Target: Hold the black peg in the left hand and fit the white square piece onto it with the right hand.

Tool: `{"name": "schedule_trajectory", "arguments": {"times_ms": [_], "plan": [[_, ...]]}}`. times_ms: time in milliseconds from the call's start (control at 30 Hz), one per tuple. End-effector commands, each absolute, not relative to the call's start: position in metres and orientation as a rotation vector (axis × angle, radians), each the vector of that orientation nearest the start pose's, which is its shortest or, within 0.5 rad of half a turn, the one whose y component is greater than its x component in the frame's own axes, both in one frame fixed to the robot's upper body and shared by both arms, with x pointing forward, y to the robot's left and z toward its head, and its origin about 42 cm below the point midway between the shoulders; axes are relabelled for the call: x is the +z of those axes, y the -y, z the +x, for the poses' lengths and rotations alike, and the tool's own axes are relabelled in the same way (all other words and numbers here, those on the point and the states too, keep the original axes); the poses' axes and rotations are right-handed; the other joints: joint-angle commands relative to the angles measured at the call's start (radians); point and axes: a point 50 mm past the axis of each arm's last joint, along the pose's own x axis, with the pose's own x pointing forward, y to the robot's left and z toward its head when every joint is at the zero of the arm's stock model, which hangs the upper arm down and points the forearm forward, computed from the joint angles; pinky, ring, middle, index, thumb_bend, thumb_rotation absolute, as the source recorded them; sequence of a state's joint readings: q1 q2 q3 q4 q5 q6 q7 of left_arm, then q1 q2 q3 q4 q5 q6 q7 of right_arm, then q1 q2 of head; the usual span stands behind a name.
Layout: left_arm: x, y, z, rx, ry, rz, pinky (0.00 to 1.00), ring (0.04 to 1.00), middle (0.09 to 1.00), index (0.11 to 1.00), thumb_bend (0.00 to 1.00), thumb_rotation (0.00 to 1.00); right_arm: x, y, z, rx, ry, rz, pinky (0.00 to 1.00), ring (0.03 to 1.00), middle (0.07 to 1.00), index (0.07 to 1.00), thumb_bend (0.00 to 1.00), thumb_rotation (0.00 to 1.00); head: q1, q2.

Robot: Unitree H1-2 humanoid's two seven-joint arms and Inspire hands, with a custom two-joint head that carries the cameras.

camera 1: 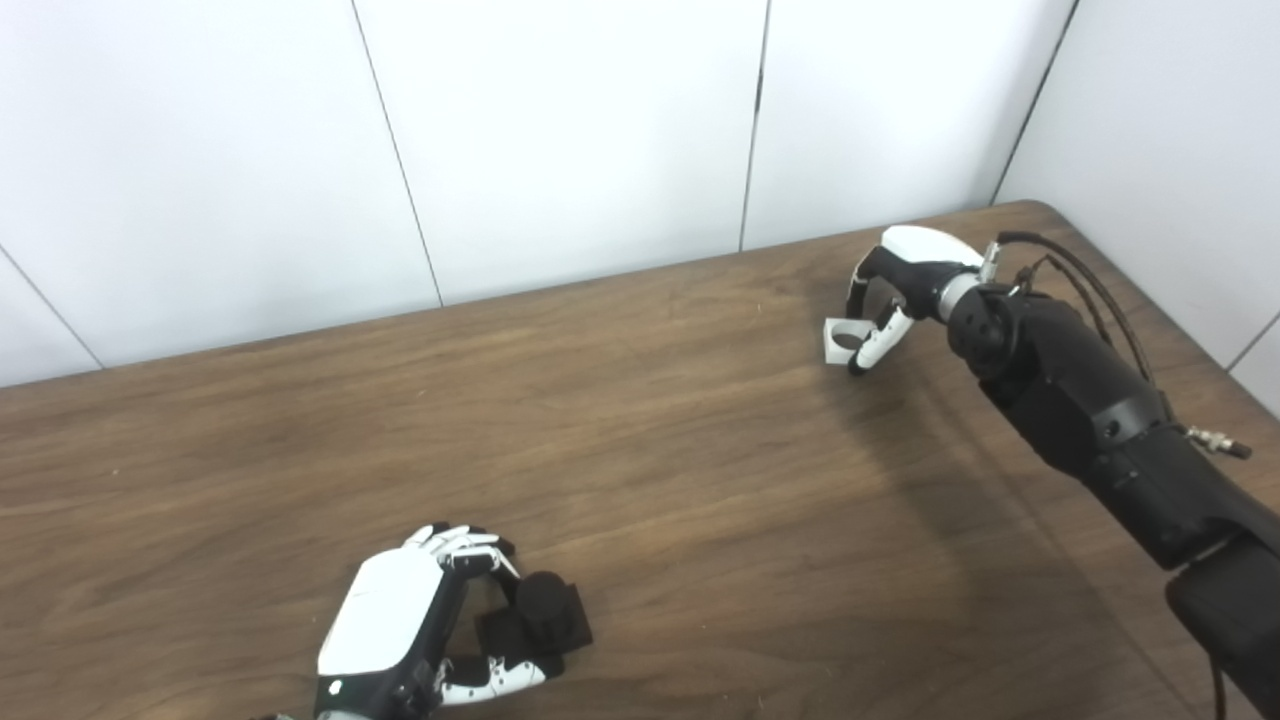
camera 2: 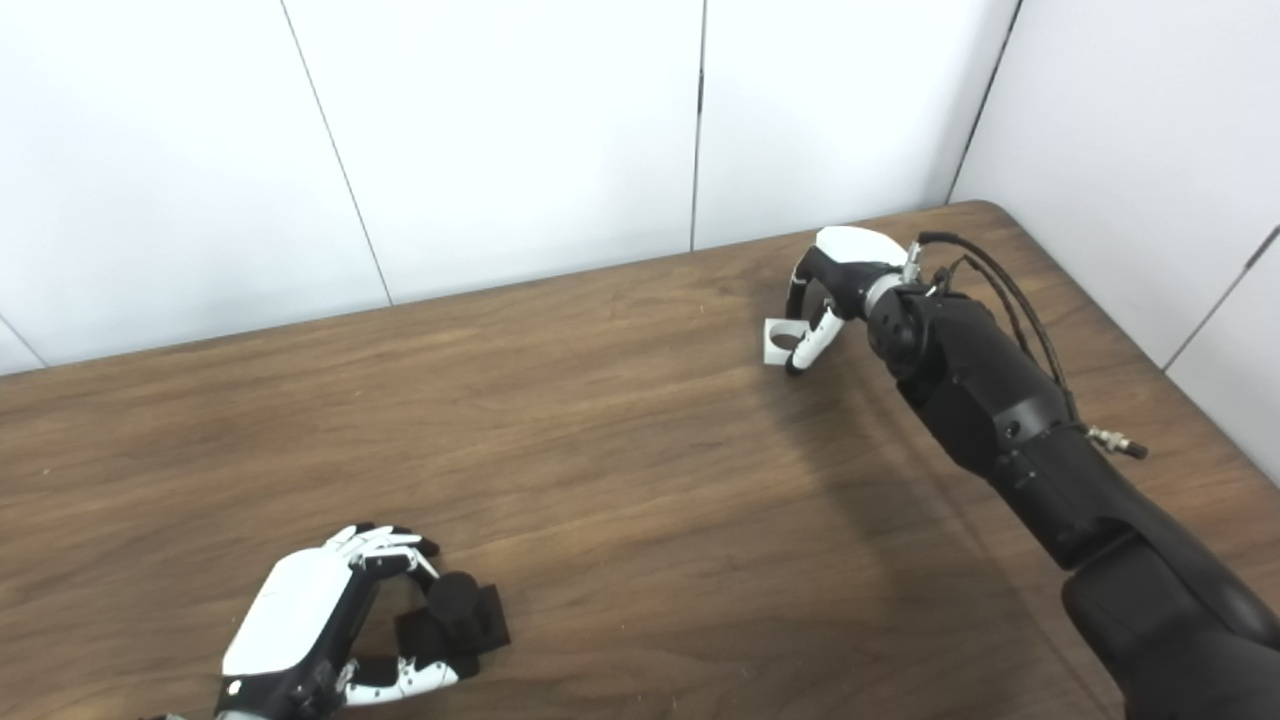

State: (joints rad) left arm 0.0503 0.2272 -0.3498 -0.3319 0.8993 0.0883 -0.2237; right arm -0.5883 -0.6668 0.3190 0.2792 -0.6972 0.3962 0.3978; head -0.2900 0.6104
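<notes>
Only bare wooden table (camera 1: 640, 450) between.

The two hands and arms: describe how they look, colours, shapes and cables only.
The left hand has a smooth white shell over its back, a black frame beneath, and white fingers with black tips. The right hand has the same white shell and white-and-black fingers. The right arm is bulky, matte black and segmented, with thin black cables looping near the wrist and a small metal connector sticking out.
</notes>
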Motion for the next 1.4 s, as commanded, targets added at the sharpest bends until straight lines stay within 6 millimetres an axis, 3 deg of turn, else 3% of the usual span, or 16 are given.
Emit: {"name": "schedule_trajectory", "arguments": {"times_ms": [0,167,400,1000,1367], "plan": [[0.144,-0.178,0.24,-0.429,0.159,1.102,0.93,0.835,0.76,0.485,0.52,0.05,0.257,0.37,0.445,0.121,-0.289,-1.41,0.96,0.902,0.829,0.485,0.52,0.13,0.015,0.006],[0.143,-0.175,0.24,-0.428,0.152,1.092,0.95,0.843,0.765,0.485,0.52,0.05,0.277,0.364,0.439,0.184,-0.178,-1.434,0.96,0.902,0.802,0.484,0.52,0.13,0.075,0.031],[0.137,-0.168,0.241,-0.429,0.152,1.09,0.97,0.852,0.769,0.485,0.52,0.05,0.294,0.34,0.421,0.254,-0.083,-1.412,0.97,0.929,0.801,0.484,0.52,0.13,0.139,0.055],[0.137,-0.156,0.242,-0.421,0.13,1.084,1.0,0.875,0.783,0.485,0.52,0.06,0.315,0.274,0.389,0.456,0.093,-1.394,0.98,0.921,0.803,0.485,0.52,0.13,0.198,0.106],[0.138,-0.152,0.242,-0.418,0.125,1.079,1.0,0.877,0.784,0.485,0.52,0.06,0.325,0.223,0.361,0.593,0.217,-1.362,1.0,0.939,0.811,0.484,0.52,0.13,0.208,0.132]]}}
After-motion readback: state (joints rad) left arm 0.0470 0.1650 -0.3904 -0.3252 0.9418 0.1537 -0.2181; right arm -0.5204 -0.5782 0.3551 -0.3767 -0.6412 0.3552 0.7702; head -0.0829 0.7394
